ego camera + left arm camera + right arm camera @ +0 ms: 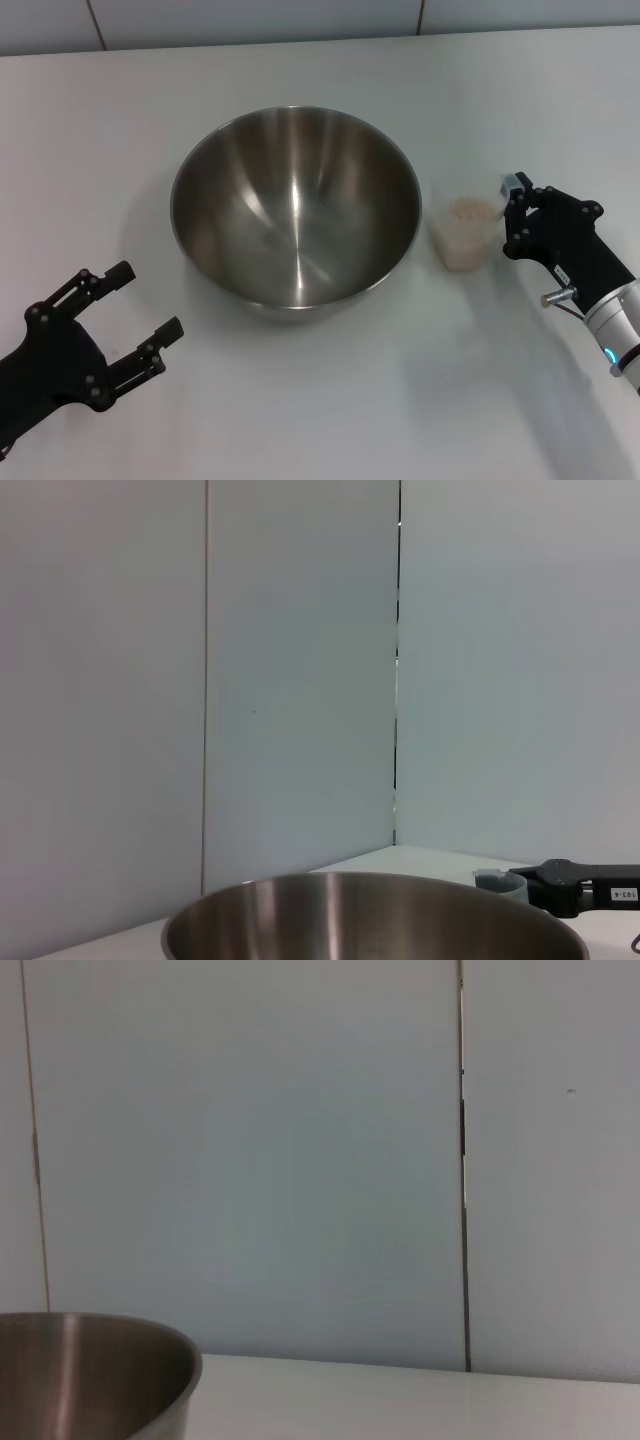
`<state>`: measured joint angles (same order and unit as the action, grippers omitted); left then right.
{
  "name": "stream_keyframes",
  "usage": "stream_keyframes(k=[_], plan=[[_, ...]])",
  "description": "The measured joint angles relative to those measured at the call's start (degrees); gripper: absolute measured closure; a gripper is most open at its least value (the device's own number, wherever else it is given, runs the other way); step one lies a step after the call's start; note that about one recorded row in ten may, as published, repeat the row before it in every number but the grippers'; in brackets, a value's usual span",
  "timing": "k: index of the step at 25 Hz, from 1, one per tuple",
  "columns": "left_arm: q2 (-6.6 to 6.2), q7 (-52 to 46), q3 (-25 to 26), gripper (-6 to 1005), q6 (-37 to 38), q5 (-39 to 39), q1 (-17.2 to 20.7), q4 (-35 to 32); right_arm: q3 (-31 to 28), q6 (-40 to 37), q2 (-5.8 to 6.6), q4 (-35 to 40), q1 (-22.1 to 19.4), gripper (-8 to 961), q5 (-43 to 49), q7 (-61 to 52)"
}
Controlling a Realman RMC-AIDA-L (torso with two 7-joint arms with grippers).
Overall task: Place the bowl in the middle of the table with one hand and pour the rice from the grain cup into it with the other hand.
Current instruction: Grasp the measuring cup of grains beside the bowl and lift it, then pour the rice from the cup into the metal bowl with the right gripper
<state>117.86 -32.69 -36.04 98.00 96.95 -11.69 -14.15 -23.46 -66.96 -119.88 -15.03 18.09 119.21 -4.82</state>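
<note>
The white table [330,400] carries the steel bowl [295,215] at its middle. The left claw [140,325] hovers near its front-left, wide open, empty. The right claw is nearly closed. Just beside it stands the grain cup [466,233], holding rice [471,210].

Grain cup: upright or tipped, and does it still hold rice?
Upright. The grain cup stands on the table beside the bowl, with rice inside; the bowl shows none. The right hand is at the cup.
</note>
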Motion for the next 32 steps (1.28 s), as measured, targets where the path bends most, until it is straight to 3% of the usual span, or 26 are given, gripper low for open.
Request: stream_keyframes(k=[10,20,32], plan=[[0.05,0.1,0.0,201,0.0,0.0,0.0,0.0,0.0,-1.9,0.0,-0.7,-0.6,921,0.0,-0.1],[0.1,0.3,0.0,201,0.0,0.3,0.3,0.0,-2.9,-19.6,0.74,1.2,-0.5,922,-0.1,-0.1],[0.17,0.3,0.0,201,0.0,0.2,0.3,0.0,-2.9,-20.6,0.79,2.1,1.4,922,0.1,-1.5]])
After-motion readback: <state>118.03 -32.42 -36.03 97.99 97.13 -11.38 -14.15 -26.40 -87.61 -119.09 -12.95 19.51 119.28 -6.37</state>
